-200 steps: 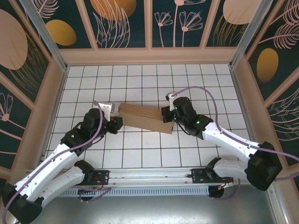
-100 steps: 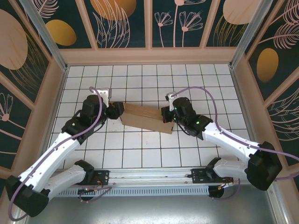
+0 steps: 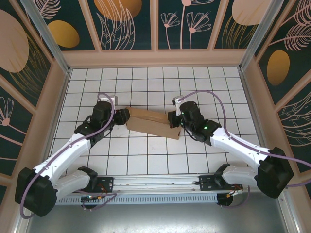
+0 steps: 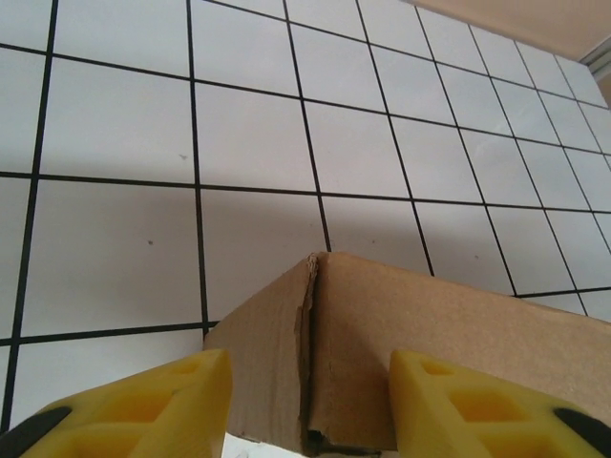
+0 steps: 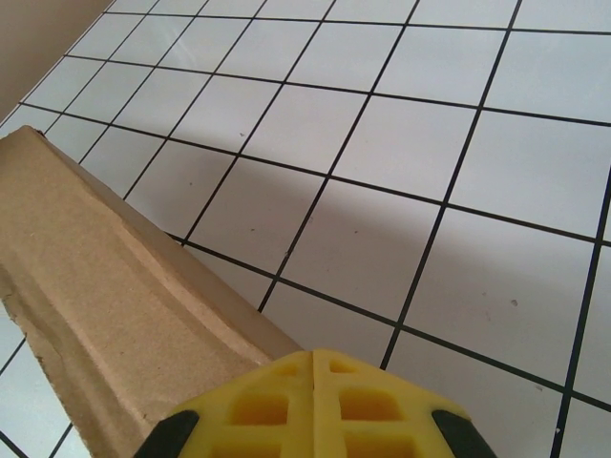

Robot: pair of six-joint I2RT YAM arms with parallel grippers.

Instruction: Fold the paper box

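At the middle of the table (image 3: 146, 82) the paper box (image 3: 150, 122) is lying long axis left to right; your left gripper (image 4: 310, 382) is straddling its left corner, jaws parted, while your right gripper (image 5: 313, 372) is sitting clenched and empty at its right end

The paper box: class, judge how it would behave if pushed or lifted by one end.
The paper box is probably light and fairly stiff: its walls hold straight edges. The corner crease looks frayed, so it may buckle there if squeezed. Flat-sided, it should slide on the tiled table rather than roll.
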